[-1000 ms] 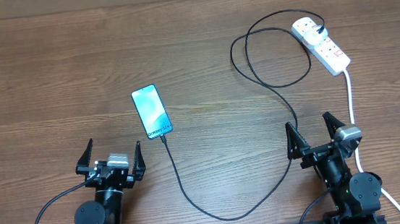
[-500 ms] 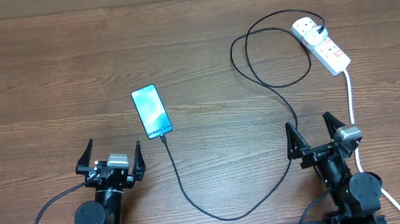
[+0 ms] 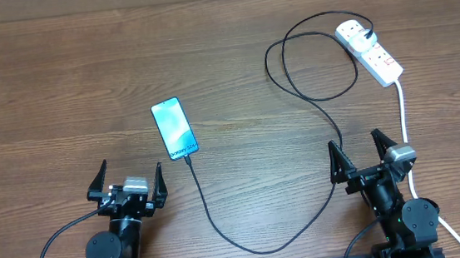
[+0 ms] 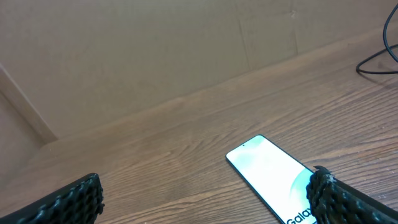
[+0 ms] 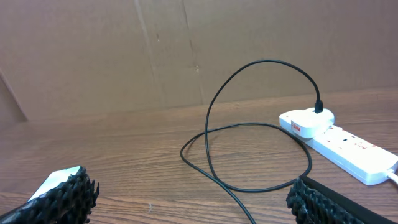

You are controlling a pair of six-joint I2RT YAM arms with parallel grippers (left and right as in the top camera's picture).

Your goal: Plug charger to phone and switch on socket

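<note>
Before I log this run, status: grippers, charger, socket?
Left gripper, right gripper open, empty. Charger tip at phone, plug in socket; on or off unreadable. Nothing blocking.

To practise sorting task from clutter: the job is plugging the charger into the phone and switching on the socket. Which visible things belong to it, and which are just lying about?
Belongs to the job:
phone
charger
socket
thick white cord

Just there:
wooden table
cardboard wall
</note>
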